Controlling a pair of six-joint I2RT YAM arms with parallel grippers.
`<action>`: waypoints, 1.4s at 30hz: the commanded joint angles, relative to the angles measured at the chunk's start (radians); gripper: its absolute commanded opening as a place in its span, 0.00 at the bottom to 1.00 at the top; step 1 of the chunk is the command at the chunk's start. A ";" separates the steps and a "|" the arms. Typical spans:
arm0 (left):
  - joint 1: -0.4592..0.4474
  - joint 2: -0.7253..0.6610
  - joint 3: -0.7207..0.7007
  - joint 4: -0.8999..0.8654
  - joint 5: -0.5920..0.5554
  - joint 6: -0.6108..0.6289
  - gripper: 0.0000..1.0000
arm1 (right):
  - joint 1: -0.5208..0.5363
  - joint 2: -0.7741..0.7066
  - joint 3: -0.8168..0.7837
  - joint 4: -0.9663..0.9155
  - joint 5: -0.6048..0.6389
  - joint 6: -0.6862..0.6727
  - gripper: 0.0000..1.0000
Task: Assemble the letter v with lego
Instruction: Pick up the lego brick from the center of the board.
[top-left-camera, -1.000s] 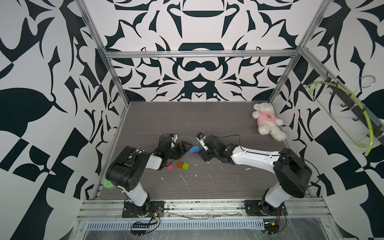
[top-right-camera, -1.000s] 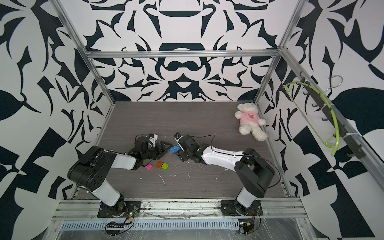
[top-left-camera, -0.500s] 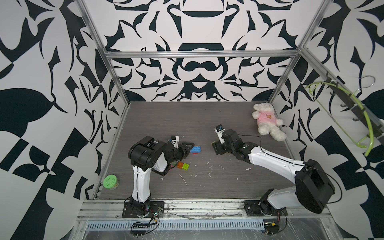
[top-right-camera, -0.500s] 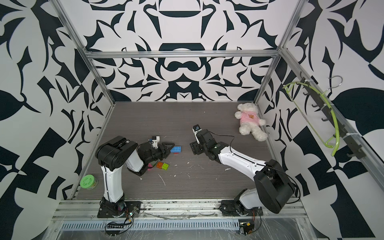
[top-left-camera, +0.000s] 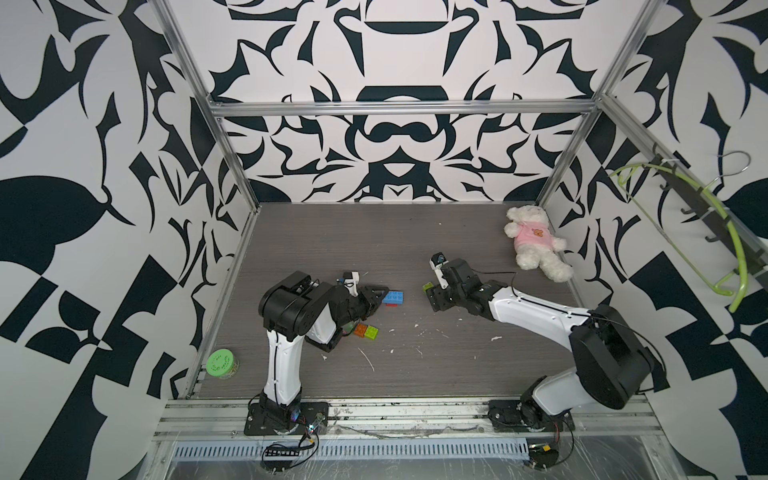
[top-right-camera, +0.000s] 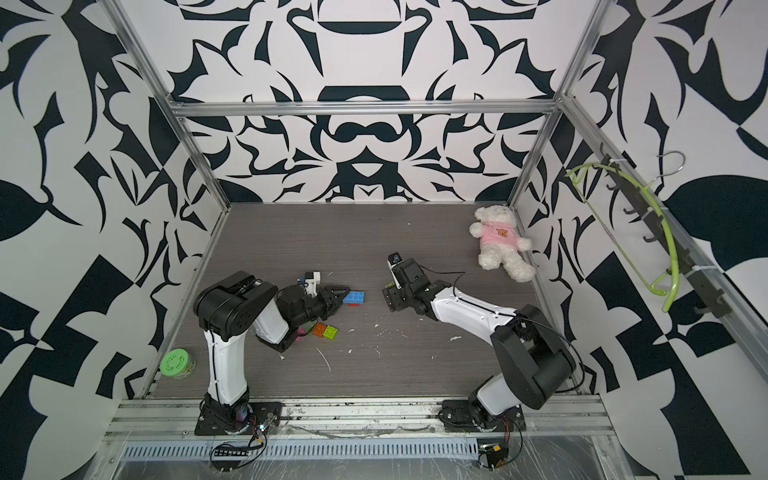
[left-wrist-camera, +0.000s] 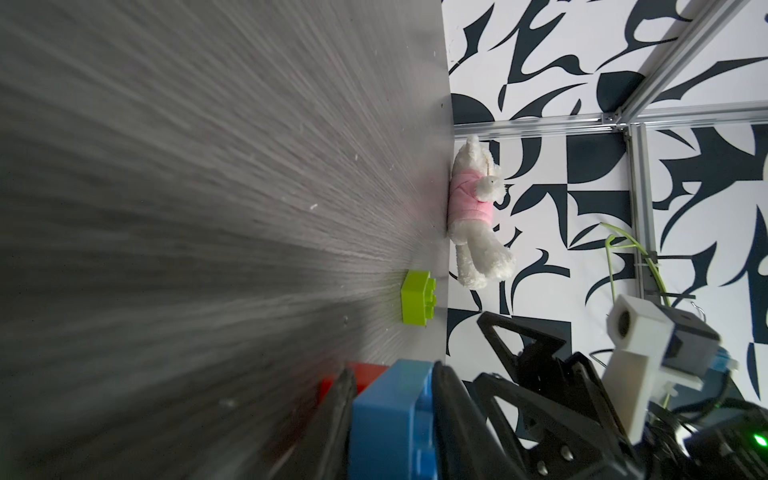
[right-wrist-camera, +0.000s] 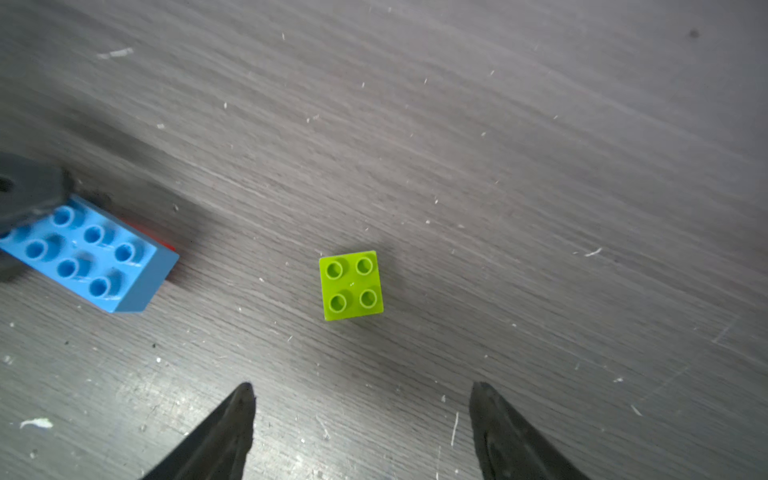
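I'm clamping the left gripper (left-wrist-camera: 392, 376) on the blue brick (right-wrist-camera: 89, 253), with the right gripper (right-wrist-camera: 361, 399) hanging apart above a lime green brick (right-wrist-camera: 351, 284), and I'm risking prying it off the red brick (left-wrist-camera: 365, 372) underneath.

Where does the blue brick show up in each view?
Top view: blue brick mid-floor, clamped in the left gripper.
Top view: same spot.
Left wrist: close up, between the gripper's fingers.
Right wrist: a gap away from the lone green brick, beyond the open right gripper.
Shared landmark: that green brick, in all four.
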 joint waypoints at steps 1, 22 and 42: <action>-0.003 0.004 0.001 -0.003 0.010 0.016 0.32 | -0.010 0.025 0.080 -0.028 -0.037 -0.001 0.83; -0.002 -0.036 0.022 -0.090 0.028 0.098 0.22 | -0.097 0.287 0.274 -0.141 -0.194 -0.056 0.67; 0.030 0.030 0.024 -0.026 0.059 0.079 0.21 | -0.094 0.141 0.268 -0.217 -0.619 -0.550 0.00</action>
